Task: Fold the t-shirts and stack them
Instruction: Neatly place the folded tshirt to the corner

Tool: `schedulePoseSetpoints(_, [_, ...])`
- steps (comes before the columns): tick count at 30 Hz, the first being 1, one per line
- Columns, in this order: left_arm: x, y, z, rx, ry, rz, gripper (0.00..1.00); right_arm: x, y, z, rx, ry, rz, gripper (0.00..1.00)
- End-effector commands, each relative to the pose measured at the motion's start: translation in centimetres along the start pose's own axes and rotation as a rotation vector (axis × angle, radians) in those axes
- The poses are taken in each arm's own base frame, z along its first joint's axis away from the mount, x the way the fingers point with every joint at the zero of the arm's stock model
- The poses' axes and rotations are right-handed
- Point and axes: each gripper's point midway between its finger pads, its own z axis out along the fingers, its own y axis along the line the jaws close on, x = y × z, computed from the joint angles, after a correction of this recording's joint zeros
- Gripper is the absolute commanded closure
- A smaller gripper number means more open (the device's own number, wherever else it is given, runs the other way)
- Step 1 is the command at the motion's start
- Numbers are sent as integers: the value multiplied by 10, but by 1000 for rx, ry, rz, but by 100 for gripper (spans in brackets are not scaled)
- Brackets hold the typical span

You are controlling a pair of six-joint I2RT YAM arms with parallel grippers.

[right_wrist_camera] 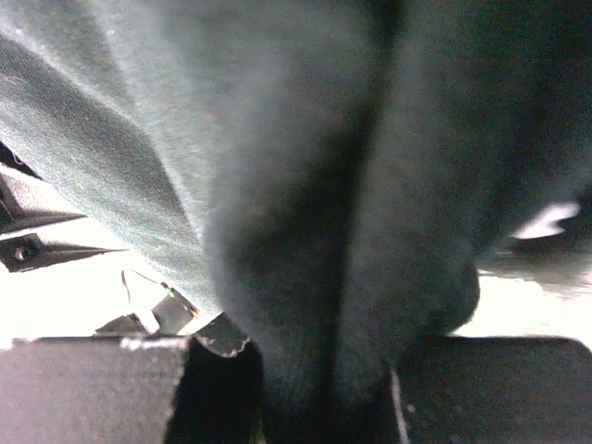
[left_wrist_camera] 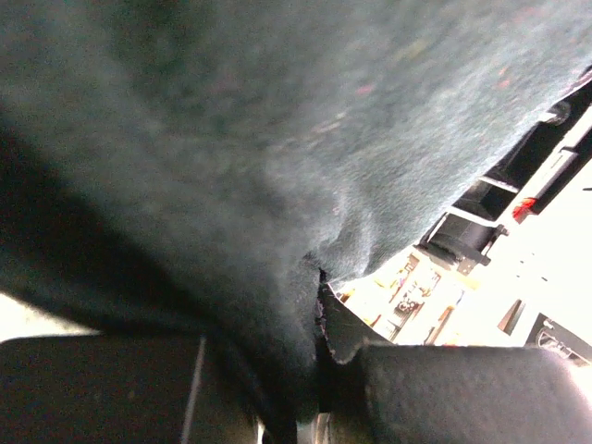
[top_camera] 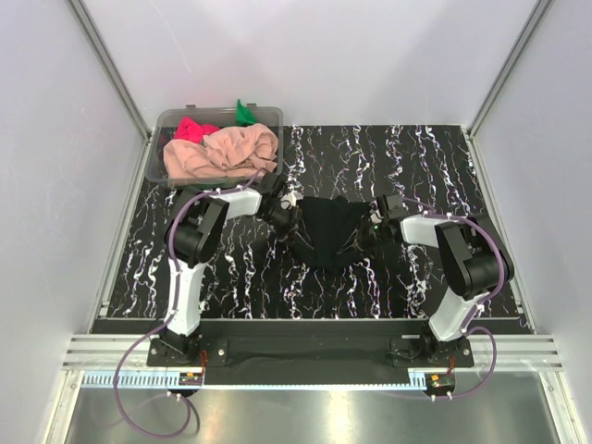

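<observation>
Overhead, clear tub point(top_camera: 218, 111) visible, wrist views only pinched black t-shirt point(left_wrist_camera: 277, 185)

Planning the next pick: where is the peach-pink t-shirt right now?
Top view: the peach-pink t-shirt sits bunched in the clear tub at the table's far-left corner, with the pink-red t-shirt behind it.

Enclosure seen from above. A table point(top_camera: 250, 287) topped in a black, white-veined marble pattern is boxed by plain white walls point(top_camera: 314, 55) at the back and both sides, joined by slanting aluminium posts point(top_camera: 111, 65). A brushed metal sheet point(top_camera: 305, 416) lies nearest. Lighting is even.
</observation>
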Motion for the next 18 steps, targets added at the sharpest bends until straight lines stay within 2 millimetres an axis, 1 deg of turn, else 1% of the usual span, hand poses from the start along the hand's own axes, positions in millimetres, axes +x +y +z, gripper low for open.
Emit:
schedulePoseSetpoints(1, [-14,-14,0,-1,-5,27,100,-30,5,-7,11,-78,-8,100])
schedulePoseSetpoints(2, [-19,-14,2,-5,-5,25,100,-33,4,-8,14,-81,-3,100])
schedulePoseSetpoints(3, [-26,-22,1,4,-14,42,100,-35,3,-8,17,-78,1,100])
schedulePoseSetpoints(4, [-29,-25,1,2,-10,38,100,-42,5,-11,12,-90,-1,100])
schedulePoseSetpoints(5, [-32,-28,2,0,-12,43,100,-43,4,-11,18,-88,4,100])
schedulePoseSetpoints(6, [-41,-34,2,6,-19,57,100,-49,6,-13,15,-97,3,100])
schedulePoseSetpoints(8, [-44,-39,4,2,-13,54,100,-56,4,-16,17,-107,16,100])
schedulePoseSetpoints(9, [-47,-40,7,-1,-10,53,100,-61,7,-18,12,-113,10,100])
schedulePoseSetpoints(11, [-54,-54,8,10,-19,73,100,-70,6,-22,15,-126,20,100])
schedulePoseSetpoints(13, [-57,-56,13,5,-7,67,100,-79,8,-27,12,-135,22,100])
schedulePoseSetpoints(14, [-62,-67,12,17,-18,82,100,-86,6,-31,13,-148,33,100])
schedulePoseSetpoints(15, [-63,-69,14,19,-16,80,100,-91,9,-34,13,-155,25,100])
schedulePoseSetpoints(16, [-67,-69,17,19,-15,75,100,-94,8,-36,18,-156,28,100])
schedulePoseSetpoints(17, [-70,-75,17,28,-20,75,100,-97,6,-35,21,-151,33,100])
schedulePoseSetpoints(18, [-72,-77,18,31,-22,76,100,-100,3,-38,30,-149,44,100])
